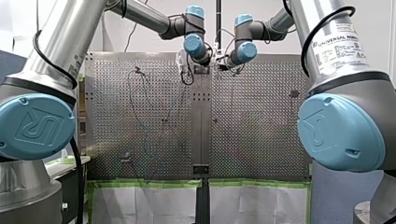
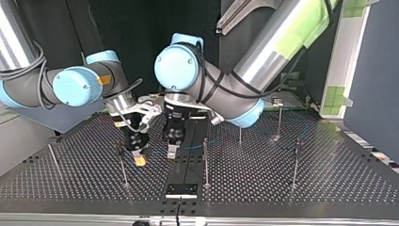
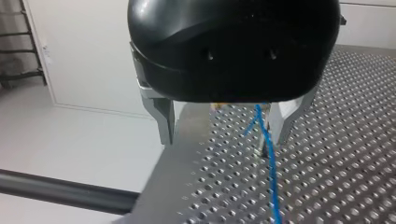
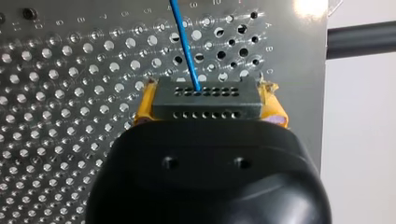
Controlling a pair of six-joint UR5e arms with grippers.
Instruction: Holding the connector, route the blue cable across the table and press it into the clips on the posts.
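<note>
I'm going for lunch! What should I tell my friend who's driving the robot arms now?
My right gripper: shut on the connector, between yellow pads.
My left gripper: open, the blue cable passing between its fingers, ungripped.
Both are near the table's middle, among the posts.
Done: connector held. Left: route the cable and press it into the clips; I see it in none.
</note>
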